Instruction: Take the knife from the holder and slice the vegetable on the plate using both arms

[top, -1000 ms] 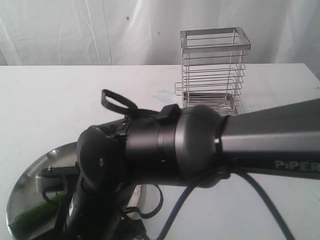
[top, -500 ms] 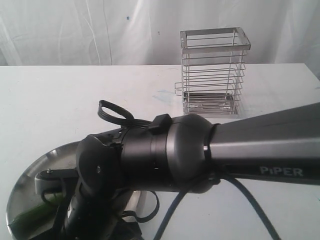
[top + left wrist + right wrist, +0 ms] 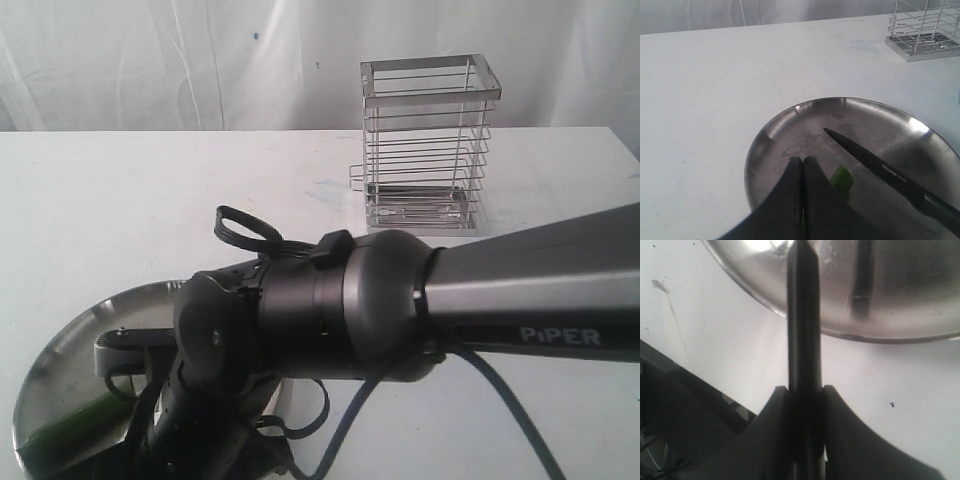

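White worktop (image 3: 120, 200) is carrying plate (image 3: 875, 125) near its front edge; right end effector (image 3: 804, 395) is clamping knife (image 3: 880, 170) over vegetable (image 3: 842, 179), left end effector (image 3: 802, 167) is pinching closed.

Our right arm (image 3: 480, 300) reaches across the middle toward the near left part of the table, wrist bent down. Our right gripper (image 3: 804, 395) is clamped on the knife (image 3: 880, 167). Our left gripper (image 3: 802, 167) has its fingers pressed together.
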`<action>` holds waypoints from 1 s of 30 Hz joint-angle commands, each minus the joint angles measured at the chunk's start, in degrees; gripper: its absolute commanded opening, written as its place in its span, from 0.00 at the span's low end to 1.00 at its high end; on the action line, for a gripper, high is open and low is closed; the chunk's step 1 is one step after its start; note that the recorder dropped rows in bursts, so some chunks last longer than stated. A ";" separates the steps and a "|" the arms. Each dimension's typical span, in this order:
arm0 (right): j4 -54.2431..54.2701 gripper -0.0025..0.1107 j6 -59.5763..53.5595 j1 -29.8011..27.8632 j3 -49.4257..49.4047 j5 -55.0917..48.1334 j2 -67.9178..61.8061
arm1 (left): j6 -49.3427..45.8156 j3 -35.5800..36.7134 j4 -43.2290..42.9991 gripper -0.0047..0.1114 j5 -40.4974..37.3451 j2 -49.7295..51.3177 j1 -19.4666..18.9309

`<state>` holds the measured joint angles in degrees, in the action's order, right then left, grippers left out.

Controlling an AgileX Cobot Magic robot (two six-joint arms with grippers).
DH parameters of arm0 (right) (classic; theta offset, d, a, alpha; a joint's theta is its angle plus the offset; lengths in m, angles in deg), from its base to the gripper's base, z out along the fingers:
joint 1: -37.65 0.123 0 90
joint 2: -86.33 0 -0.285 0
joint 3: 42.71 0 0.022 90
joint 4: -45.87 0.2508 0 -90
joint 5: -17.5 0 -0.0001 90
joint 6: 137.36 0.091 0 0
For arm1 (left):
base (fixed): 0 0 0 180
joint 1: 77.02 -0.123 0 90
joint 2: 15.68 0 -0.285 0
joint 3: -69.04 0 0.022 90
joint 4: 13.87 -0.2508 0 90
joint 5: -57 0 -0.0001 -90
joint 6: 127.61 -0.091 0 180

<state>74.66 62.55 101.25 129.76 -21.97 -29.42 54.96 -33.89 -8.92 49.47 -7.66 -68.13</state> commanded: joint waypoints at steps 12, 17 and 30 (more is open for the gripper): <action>0.76 0.15 -0.43 1.56 -0.14 0.59 -1.28 | 0.18 0.14 0.50 0.04 -0.02 -0.23 0.36; 0.99 0.15 -0.43 1.54 -0.14 1.10 -1.46 | 0.18 0.14 0.50 0.04 -0.02 -0.23 0.36; 3.28 0.15 -0.65 1.98 -0.14 1.67 -2.87 | 0.18 0.14 0.50 0.04 -0.02 -0.23 0.36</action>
<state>77.55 62.44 102.94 129.71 -20.85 -32.37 54.96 -33.89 -8.92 49.47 -7.66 -68.13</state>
